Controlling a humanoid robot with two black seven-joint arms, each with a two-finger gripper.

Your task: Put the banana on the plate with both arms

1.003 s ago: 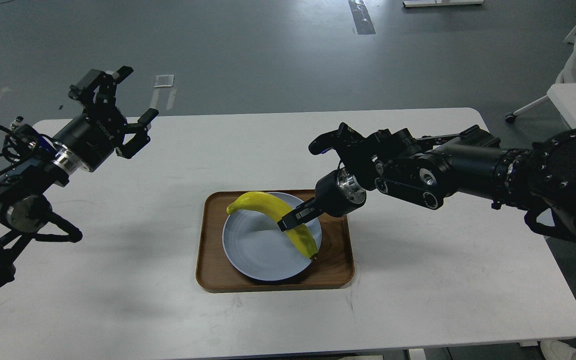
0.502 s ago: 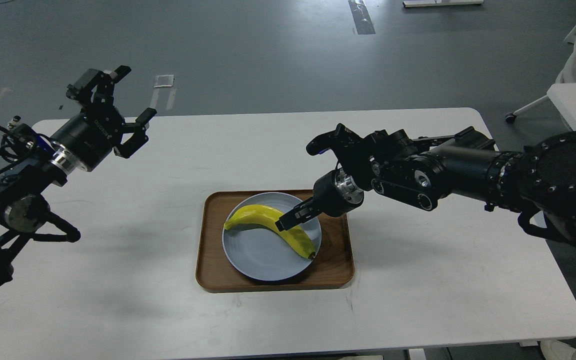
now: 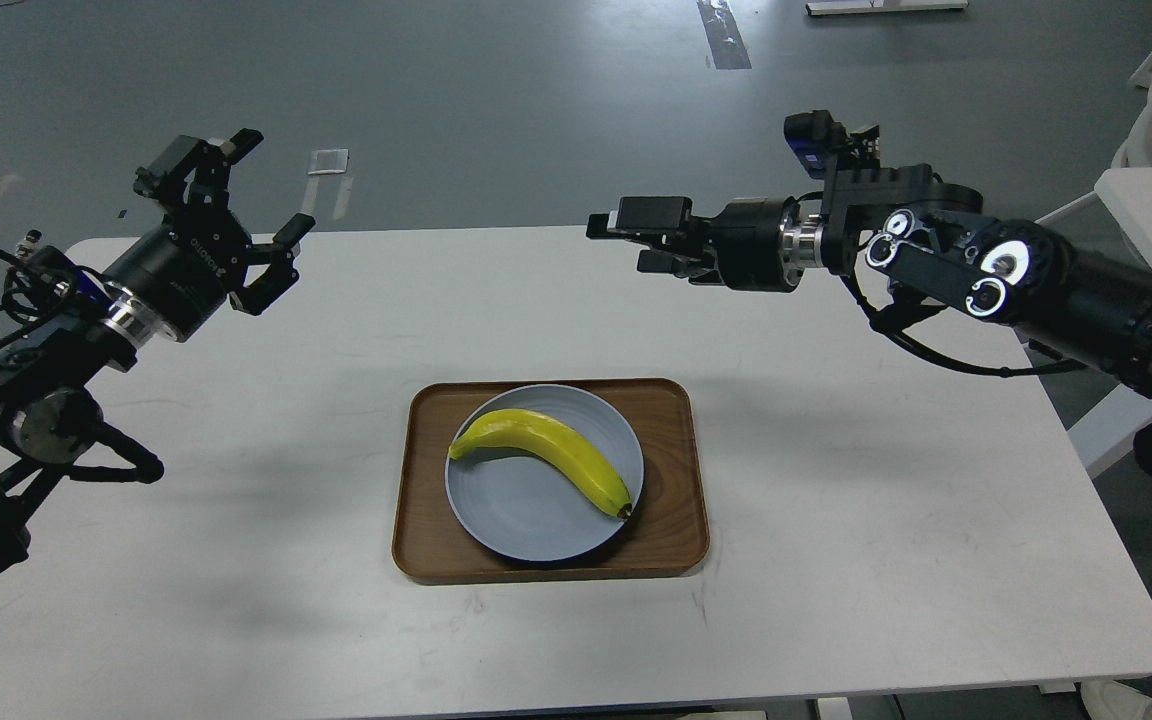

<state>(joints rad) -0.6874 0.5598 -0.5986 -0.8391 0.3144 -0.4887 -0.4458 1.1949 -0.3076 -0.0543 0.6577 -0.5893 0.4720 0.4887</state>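
With banana (image 3: 542, 457) lying on plate (image 3: 526, 520), tip over rim, we hold left gripper (image 3: 254, 218) and right gripper (image 3: 631, 238) spread, empty; a tabletop (image 3: 836, 560) bump could roll it off.

Your left arm (image 3: 26, 360) runs off the frame's left edge, its base unseen; your right arm (image 3: 1086, 295) leaves at the right edge. The desk (image 3: 836, 560) is clipped along the bottom edge. The plate (image 3: 521, 515) hides the tray's (image 3: 676, 470) middle. The right tool (image 3: 636, 235) appears side-on, its finger gap indistinct.
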